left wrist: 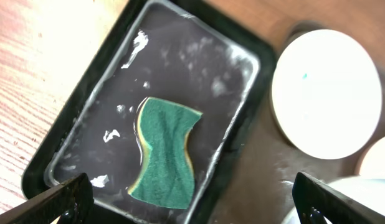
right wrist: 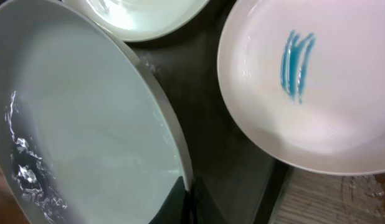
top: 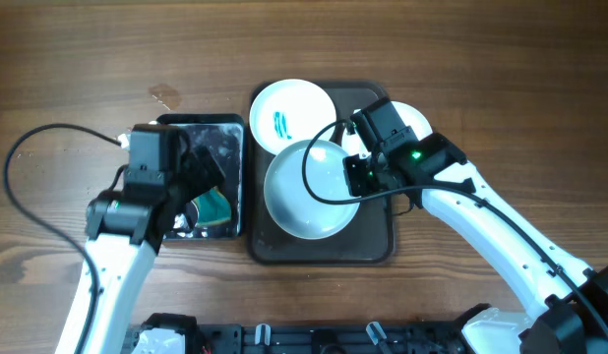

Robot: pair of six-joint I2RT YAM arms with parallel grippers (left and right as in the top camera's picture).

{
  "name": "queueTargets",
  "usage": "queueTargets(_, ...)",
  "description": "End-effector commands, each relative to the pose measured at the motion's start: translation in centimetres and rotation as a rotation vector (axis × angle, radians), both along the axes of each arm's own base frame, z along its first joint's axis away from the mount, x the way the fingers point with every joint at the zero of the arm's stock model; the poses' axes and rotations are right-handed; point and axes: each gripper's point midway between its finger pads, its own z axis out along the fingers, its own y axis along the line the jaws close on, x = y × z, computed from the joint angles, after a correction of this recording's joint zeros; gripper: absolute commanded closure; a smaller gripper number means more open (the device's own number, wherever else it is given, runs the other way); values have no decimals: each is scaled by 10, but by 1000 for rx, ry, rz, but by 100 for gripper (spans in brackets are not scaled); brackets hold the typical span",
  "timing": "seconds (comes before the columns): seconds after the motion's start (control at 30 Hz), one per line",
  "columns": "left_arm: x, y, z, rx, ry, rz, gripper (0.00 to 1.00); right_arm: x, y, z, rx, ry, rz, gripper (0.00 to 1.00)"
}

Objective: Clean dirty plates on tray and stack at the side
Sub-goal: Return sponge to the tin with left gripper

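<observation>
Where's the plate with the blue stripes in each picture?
Overhead: striped plate top-left on the brown tray.
Left wrist: striped plate upper right, only a blue speck showing.
Right wrist: striped plate upper right, stripes clear.
Shared landmark: the brown tray under it.

1. Your overhead camera looks straight down from well above on the whole table (top: 68, 59).
2. Your left wrist camera looks down close on the sponge (left wrist: 164, 152), with a plate (left wrist: 323, 93) at its right.
3. Your right wrist camera sits closest, on the smeared plate (right wrist: 317, 93) that overhead also shows.
</observation>
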Motion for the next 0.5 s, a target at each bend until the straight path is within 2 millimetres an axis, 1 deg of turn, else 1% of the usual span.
queueTargets(0.0, -1, 0, 24, -17, -78, -2, 0, 5, 14, 11, 90, 3, -31, 96)
queueTargets(0.17, -1, 0, 24, -16, -76, -3, 0, 13, 33, 11, 178, 7, -33, 96)
queueTargets(0.3, -2, 5, 23, 3, -72, 11, 0, 27, 41, 10, 184, -26, -10, 96)
queueTargets(0.33, -2, 11, 24, 23, -78, 32, 0, 30, 43, 12, 181, -34, 1, 96)
queueTargets(0.4, -2, 29, 26, 29, -86, 128, 0, 40, 49, 19, 184, -42, 5, 96)
queueTargets(0.47, -4, 52, 26, 21, -87, 227, 0, 50, 56, 27, 182, -49, 18, 96)
